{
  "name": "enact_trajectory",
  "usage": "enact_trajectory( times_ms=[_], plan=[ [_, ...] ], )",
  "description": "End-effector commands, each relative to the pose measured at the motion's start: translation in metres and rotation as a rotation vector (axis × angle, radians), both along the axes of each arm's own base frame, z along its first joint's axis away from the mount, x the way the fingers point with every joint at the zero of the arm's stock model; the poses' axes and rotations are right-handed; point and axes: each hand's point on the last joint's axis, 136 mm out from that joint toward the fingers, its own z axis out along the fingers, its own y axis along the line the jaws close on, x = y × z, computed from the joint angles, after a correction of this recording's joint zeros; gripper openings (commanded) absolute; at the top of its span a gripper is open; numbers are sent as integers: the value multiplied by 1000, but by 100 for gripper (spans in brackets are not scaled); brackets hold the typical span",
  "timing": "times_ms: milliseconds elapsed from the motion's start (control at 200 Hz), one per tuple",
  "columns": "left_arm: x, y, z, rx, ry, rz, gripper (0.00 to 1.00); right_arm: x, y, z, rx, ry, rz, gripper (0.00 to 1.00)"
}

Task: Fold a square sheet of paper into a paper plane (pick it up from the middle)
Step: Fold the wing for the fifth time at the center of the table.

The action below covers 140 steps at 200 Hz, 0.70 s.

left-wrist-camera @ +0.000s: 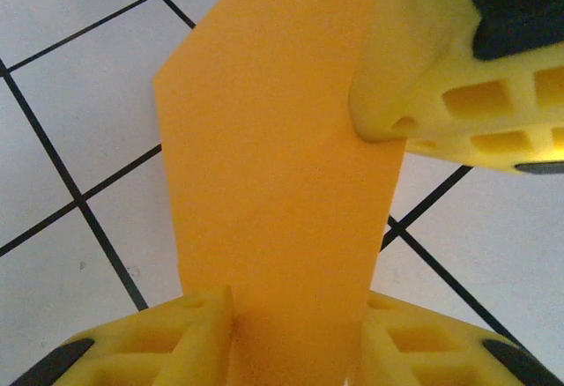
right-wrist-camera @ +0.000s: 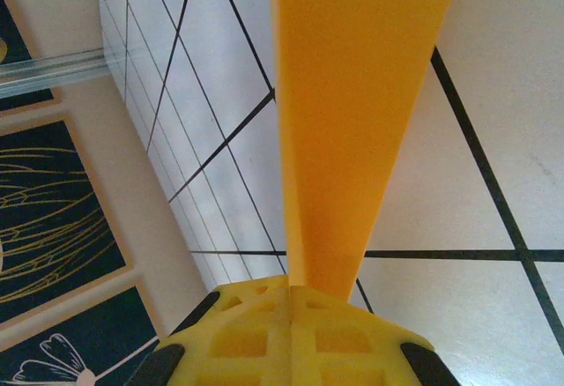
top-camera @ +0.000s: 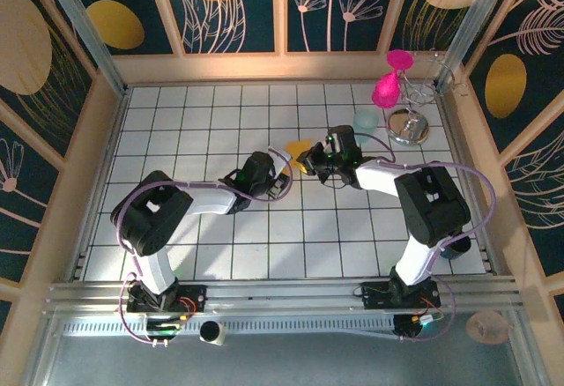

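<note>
Orange-yellow folded paper [top-camera: 298, 151] lies just above the middle of your top view, over the white tiled table [top-camera: 203, 236]. Your right hand [right-wrist-camera: 291, 293] is clamped on its narrow end, at the bottom of the right wrist view. Your left hand [left-wrist-camera: 295, 302] has its fingers apart with the paper between them. The right hand meets the paper's upper right edge there.
</note>
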Motion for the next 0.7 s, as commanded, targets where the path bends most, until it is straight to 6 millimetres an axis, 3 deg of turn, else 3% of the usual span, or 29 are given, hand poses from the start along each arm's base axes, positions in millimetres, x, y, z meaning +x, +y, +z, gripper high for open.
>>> enact_trajectory(
  times_ms=[0, 195, 466, 566, 696],
  plan=[
    [1, -10, -1, -17, -14, -33, 33, -5, -1, -4, 6, 32, 8, 0],
    [1, -9, -9, -7, -4, -33, 27, -5, -2, -8, -2, 39, 10, 2],
    [-6, -10, -19, -13, 23, -53, 22, 2, -23, -7, -73, 20, -38, 45],
    [-9, -13, -22, -18, 38, -70, 22, 6, -35, 0, -102, -10, -64, 53],
    [-11, -16, -25, -25, 56, -87, 21, 9, -51, 2, -150, -27, -94, 55]
  ],
)
